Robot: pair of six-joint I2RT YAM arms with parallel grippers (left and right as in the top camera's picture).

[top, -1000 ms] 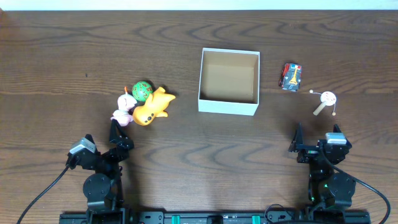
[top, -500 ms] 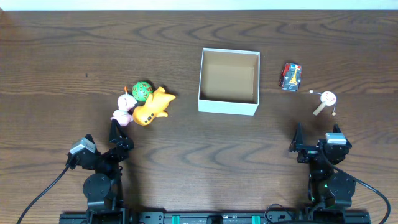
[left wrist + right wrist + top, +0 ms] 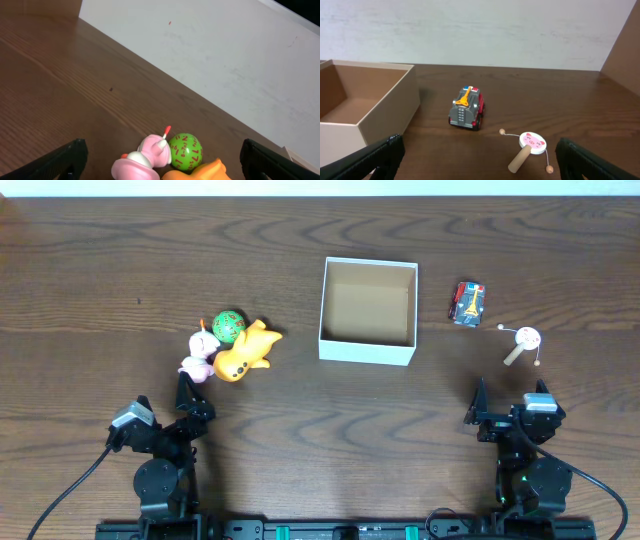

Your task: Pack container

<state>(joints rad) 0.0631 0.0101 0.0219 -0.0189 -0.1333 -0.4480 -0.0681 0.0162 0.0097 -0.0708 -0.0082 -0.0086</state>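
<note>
A dark brown wood-grain table (image 3: 120, 260) fills the overhead view, with a pale wall running along its 12 o'clock edge.

The container (image 3: 366, 352), a square, shallow white cardboard box with a tan-brown inside and no lid, sits upright just right of the table's middle, with its open side up. In the right wrist view its near wall (image 3: 380, 107) stands at 9 o'clock, apart from everything else.

The two black arms rest at the 6 o'clock edge. The left gripper (image 3: 190, 402) is at about 8 o'clock from the box. Its black fingers (image 3: 67, 159) are spread wide at the frame corners, with nothing between them. The right gripper (image 3: 508, 412) is at about 4 o'clock from the box and is just as wide apart. Its fingers (image 3: 380, 155) are bare too.

An orange, soft-looking animal toy (image 3: 245, 352) lies at 9 o'clock from the box, near it but apart. A small red and grey toy fire truck (image 3: 467, 302) with a yellow ladder stands at 3 o'clock from the box, just beside it and not touching.

A pink and white rounded toy figure (image 3: 200, 354) presses against the orange toy at its 9 o'clock. A green ball with red numerals (image 3: 228, 326) nestles at the orange toy's 11 o'clock and appears to touch both toys.

A little wooden-handled rattle drum with a pink pig face (image 3: 524, 340) and two beads on strings lies at 4 o'clock from the truck.
</note>
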